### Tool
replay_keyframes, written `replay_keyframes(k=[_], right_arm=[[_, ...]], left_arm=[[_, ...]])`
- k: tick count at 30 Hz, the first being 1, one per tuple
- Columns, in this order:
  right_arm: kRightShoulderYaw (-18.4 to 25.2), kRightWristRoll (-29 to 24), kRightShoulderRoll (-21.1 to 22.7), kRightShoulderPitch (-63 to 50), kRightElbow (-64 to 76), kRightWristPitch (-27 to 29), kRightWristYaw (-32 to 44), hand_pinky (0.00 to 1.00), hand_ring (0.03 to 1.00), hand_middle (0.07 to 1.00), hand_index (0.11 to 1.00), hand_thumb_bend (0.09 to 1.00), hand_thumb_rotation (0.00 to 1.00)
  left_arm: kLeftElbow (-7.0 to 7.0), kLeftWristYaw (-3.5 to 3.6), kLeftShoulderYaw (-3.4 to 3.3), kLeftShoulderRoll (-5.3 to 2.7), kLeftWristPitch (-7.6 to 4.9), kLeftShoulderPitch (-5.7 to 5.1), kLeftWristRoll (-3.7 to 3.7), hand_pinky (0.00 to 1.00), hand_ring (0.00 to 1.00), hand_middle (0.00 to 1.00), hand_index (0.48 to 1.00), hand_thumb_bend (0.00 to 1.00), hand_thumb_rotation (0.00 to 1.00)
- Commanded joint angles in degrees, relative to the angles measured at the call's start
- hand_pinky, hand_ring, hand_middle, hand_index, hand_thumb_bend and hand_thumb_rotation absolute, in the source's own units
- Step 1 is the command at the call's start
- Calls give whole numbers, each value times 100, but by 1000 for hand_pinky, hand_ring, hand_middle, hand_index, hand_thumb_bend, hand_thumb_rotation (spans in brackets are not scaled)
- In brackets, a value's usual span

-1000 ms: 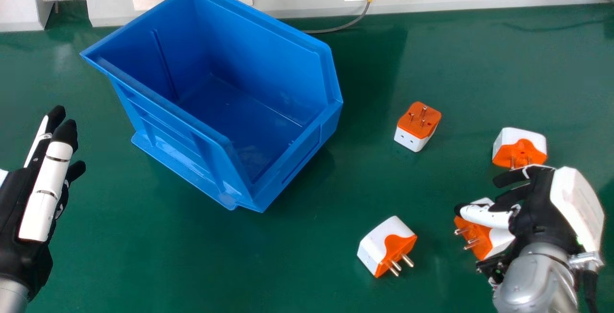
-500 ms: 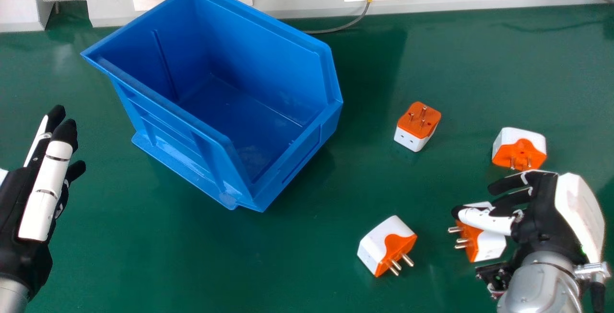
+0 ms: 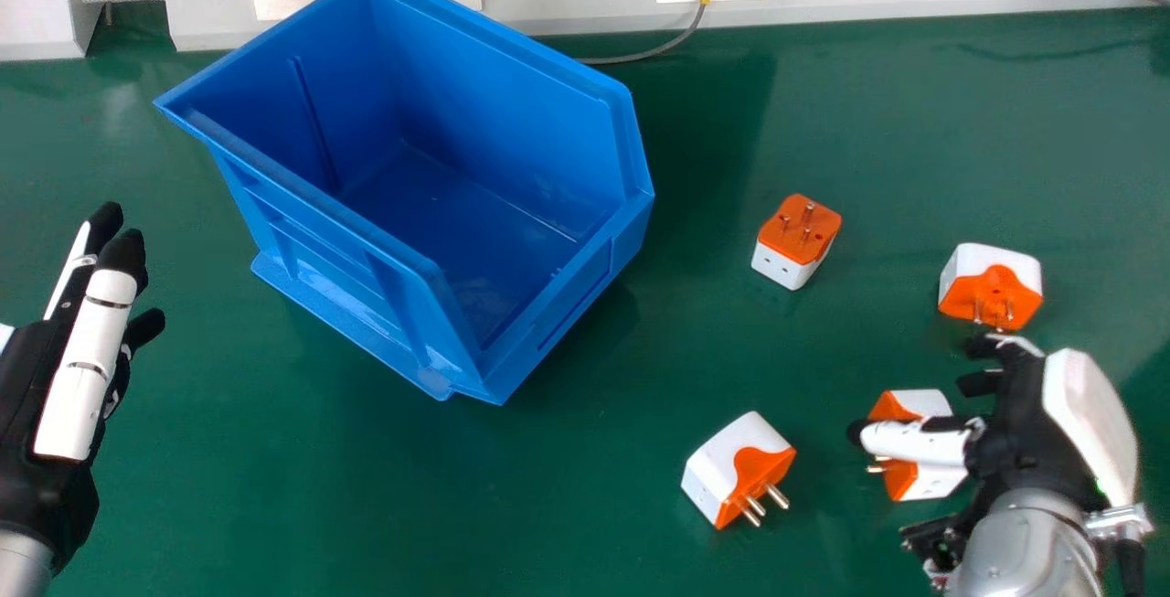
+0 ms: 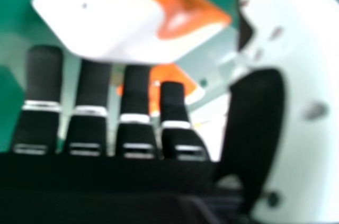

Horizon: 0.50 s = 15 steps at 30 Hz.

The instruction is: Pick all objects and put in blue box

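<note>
At near right on the bench (image 3: 585, 506), the right robot hand (image 3: 1028, 428) is holding its fingers loosely spread over an orange-and-white adapter (image 3: 934, 482); a sound grasp is probably needing thumb and fingers on opposite sides before lifting toward the blue box (image 3: 539, 122), far left.

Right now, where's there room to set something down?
The green table is bare between the left hand and the nearest white-orange plug, in front of the blue box. It's crowded at right, where the right hand is over one plug, with another just beyond.
</note>
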State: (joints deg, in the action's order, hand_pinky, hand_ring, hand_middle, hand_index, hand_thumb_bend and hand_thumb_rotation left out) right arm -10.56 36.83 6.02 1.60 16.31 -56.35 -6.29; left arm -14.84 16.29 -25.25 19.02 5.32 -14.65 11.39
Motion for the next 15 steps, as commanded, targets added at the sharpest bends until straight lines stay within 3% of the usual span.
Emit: replay_keyframes(k=[1, 4, 15], right_arm=[[-58, 220, 152, 116, 186, -98, 42, 769, 885, 924, 902, 734, 53], [-120, 233, 214, 150, 265, -222, 109, 846, 941, 961, 942, 771, 69], [-385, 389, 613, 182, 579, -561, 643, 921, 996, 997, 979, 831, 80]], left_arm=[[-103, -16, -95, 97, -49, 37, 75, 941, 993, 1000, 1000, 539, 1000], [-126, -18, -89, 94, -40, 34, 73, 940, 993, 1000, 1000, 540, 1000], [-203, -42, -58, 56, -44, 6, 56, 939, 991, 1000, 1000, 543, 1000]])
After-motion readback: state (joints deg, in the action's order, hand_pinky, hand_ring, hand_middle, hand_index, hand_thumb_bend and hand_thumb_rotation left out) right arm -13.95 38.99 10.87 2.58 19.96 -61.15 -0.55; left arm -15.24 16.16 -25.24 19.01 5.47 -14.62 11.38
